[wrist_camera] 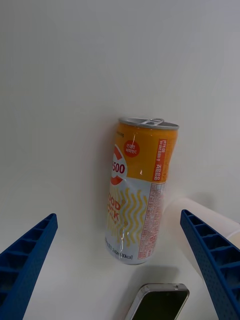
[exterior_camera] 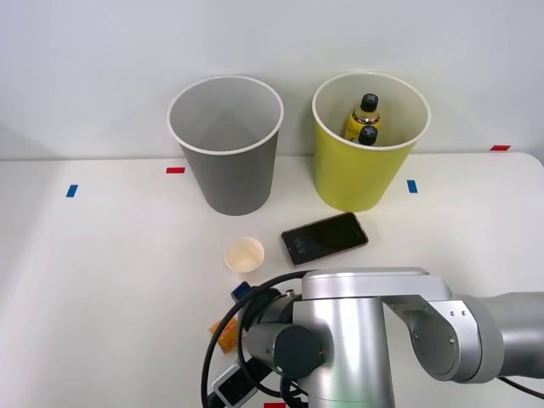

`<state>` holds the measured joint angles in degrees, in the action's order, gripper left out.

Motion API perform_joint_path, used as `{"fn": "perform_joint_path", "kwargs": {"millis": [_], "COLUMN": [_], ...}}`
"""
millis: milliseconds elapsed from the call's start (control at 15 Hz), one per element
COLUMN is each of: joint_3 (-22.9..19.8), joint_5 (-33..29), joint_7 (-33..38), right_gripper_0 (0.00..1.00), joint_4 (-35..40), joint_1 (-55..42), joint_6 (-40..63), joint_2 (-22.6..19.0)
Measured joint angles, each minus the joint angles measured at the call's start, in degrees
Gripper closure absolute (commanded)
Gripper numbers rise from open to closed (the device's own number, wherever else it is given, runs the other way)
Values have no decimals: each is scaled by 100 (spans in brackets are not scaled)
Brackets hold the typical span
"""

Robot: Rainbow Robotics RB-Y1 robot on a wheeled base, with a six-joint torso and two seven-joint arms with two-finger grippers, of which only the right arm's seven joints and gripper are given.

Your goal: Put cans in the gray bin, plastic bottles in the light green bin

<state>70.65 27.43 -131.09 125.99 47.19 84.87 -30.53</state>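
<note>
Can (wrist_camera: pixel 137 192) lies on the white table (exterior_camera: pixel 102 280), seen from the wrist between the two blue ribbed fingers (wrist_camera: pixel 25 265) of the right pincer (wrist_camera: pixel 120 270), which are spread wide with nothing held. Its orange end and silver top show clearly there. From the front, a sliver of orange (exterior_camera: pixel 227 333) peeks out at the 9 o'clock side of the silver right arm (exterior_camera: pixel 357 340), near the table's front edge. A cream paper cup (exterior_camera: pixel 244 254) sits just beyond it, with a dark phone (exterior_camera: pixel 324 237) at the cup's 3 o'clock. At 12 o'clock on the table stand the gray bin (exterior_camera: pixel 226 144) and, to its 3 o'clock, the light green bin (exterior_camera: pixel 369 140), which holds two black-capped plastic bottles (exterior_camera: pixel 364 119).
</note>
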Motion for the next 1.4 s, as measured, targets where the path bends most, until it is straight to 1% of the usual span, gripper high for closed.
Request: {"fn": "perform_joint_path", "kwargs": {"millis": [267,533,733,1067,1400], "joint_3": [152,186,163,177,177], "joint_5": [32,-29,-168,-173,-184], "joint_7": [11,27,8,-64,-102], "right_gripper_0": [15,15,15,15,15], "joint_4": [-324,-765,-928,-1207,-1628], "joint_1": [1,15,32,35,35], "joint_6": [-197,-543,-720,-720,-719], "joint_2": [165,559,593,657,942]}}
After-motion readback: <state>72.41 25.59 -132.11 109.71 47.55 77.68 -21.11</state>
